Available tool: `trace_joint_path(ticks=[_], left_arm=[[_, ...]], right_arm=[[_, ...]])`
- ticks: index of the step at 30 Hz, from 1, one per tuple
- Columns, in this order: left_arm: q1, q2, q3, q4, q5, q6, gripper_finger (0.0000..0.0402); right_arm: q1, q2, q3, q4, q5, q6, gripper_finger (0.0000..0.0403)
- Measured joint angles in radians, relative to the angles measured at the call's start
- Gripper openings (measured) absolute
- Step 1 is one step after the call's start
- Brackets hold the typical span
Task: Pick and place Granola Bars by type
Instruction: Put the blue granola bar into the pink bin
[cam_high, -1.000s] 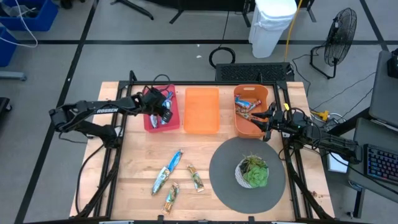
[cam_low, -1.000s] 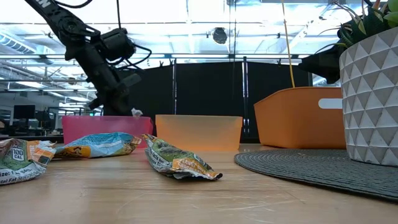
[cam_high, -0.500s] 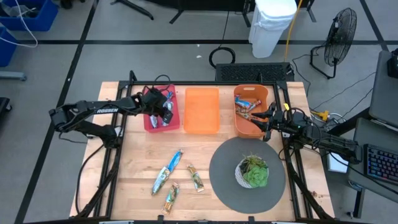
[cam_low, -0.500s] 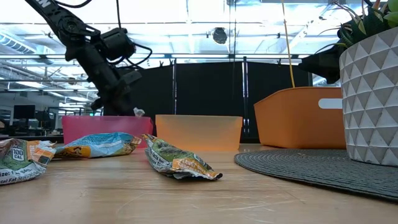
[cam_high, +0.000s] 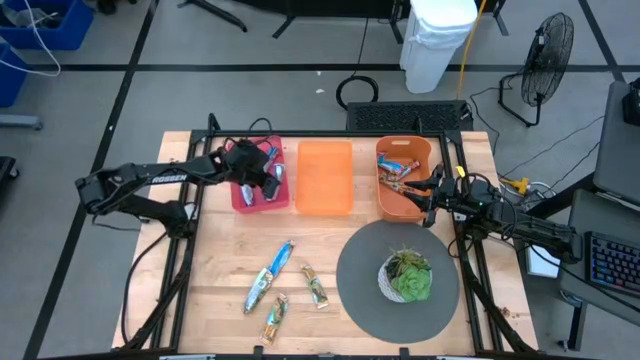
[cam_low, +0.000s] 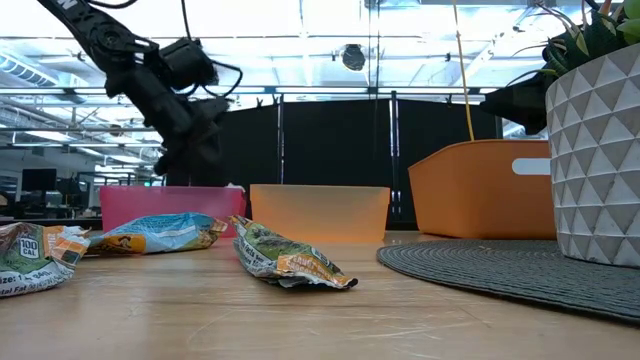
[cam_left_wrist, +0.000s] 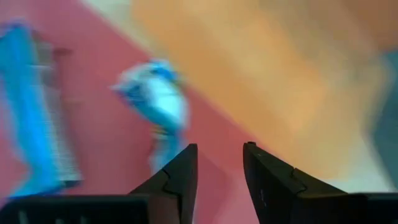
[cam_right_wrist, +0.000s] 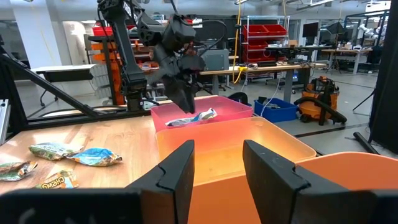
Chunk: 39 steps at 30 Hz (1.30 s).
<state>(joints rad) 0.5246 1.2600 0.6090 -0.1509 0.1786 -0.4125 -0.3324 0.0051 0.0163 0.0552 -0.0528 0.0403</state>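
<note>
Since the left hand (cam_high: 272, 178) hangs open over the pink bin (cam_high: 240, 196), its blue bar (cam_right_wrist: 198, 116) lying at the 3 o'clock rim may tip out. Right hand (cam_high: 432, 190), also open, waits over the orange bin (cam_high: 398, 210). Four bars (cam_high: 268, 276) sit on the surface (cam_high: 210, 270) at 6 o'clock.

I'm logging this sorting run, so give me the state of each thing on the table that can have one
left gripper: open, above the pink bin
right gripper: open, empty, at the orange tub
pink bin: holds blue bars
orange tray: empty
orange tub: holds several bars
four granola bars: loose on the table
potted plant: upright on the grey mat
</note>
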Motion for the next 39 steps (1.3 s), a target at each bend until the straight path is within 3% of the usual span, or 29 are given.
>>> trace_joint_path(ticks=[4, 10, 12, 15, 17, 20, 24, 31, 39], left_arm=[[-0.027, -0.073, 0.0, 0.0, 0.119, 0.03, 0.0124], [-0.113, -0.218, 0.001, 0.003, 0.125, 0.099, 0.0099], [-0.141, -0.25, 0.001, -0.001, 0.085, 0.093, 0.0093], [-0.167, -0.267, 0.001, -0.004, -0.071, 0.057, 0.0086], [-0.173, -0.25, 0.001, -0.015, -0.135, 0.051, 0.0079], [-0.173, -0.185, 0.0, -0.018, -0.147, 0.08, 0.0059], [-0.173, -0.083, 0.0, 0.004, -0.175, 0.097, 0.0009], [-0.171, 0.032, 0.0, 0.075, -0.182, 0.097, 0.0004], [-0.138, 0.061, 0.0, 0.068, -0.241, 0.074, 0.0004]], right_arm=[[0.0, 0.0, 0.0, 0.0, 0.0, 0.0, 0.0128], [0.0, 0.0, 0.0, 0.0, 0.0, 0.0, 0.0128], [0.0, 0.0, 0.0, 0.0, 0.0, 0.0, 0.0128], [0.0, 0.0, 0.0, 0.0, 0.0, 0.0, 0.0128], [0.0, 0.0, 0.0, 0.0, 0.0, 0.0, 0.0128], [0.0, 0.0, 0.0, 0.0, 0.0, 0.0, 0.0128], [0.0, 0.0, 0.0, 0.0, 0.0, 0.0, 0.0128], [0.0, 0.0, 0.0, 0.0, 0.0, 0.0, 0.0128], [0.0, 0.0, 0.0, 0.0, 0.0, 0.0, 0.0128]])
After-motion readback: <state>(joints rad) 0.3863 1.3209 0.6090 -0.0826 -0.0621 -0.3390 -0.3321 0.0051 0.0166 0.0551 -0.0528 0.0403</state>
